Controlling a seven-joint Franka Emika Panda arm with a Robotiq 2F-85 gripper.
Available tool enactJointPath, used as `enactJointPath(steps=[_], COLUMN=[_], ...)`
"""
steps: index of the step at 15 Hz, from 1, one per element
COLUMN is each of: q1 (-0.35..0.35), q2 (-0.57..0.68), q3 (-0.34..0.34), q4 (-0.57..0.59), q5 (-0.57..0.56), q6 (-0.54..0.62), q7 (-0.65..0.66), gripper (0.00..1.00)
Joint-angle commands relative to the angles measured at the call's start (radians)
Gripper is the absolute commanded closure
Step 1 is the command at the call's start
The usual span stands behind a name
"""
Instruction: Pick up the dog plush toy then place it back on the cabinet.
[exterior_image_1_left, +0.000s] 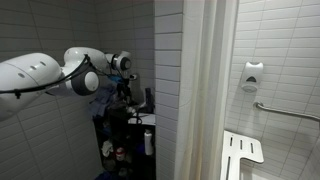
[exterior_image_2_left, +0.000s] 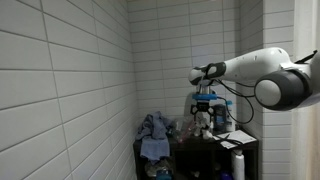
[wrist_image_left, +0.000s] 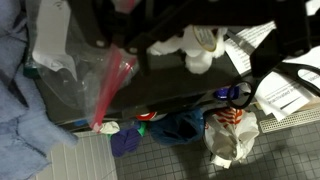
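Observation:
The dog plush toy is white with a round tag. In the wrist view it sits right under my gripper, whose dark fingers come in from the top and are open around its upper part. Its body and legs hang over the black top of the cabinet. In an exterior view the gripper hangs just above the cabinet with the white toy below it. In an exterior view the arm reaches to the cabinet in the tiled corner.
A clear bag with a red strip, printed papers and blue cloth crowd the cabinet. A blue cloth heap and a white bottle stand by it. A curtain and white fold-down seat are beside it.

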Motion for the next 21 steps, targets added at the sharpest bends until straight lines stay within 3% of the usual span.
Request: enactJointPath(steps=[1, 14, 16, 21], q1=[0.0, -0.001, 0.001, 0.011], q2=[-0.001, -0.001, 0.01, 0.054], q3=[0.002, 0.003, -0.002, -0.023], q4=[0.002, 0.003, 0.009, 0.028], q5=[0.0, 0.0, 0.0, -0.004], q6=[-0.002, -0.004, 0.031, 0.252], q7=[-0.002, -0.004, 0.028, 0.188], gripper=[0.0, 0.0, 0.0, 0.0])
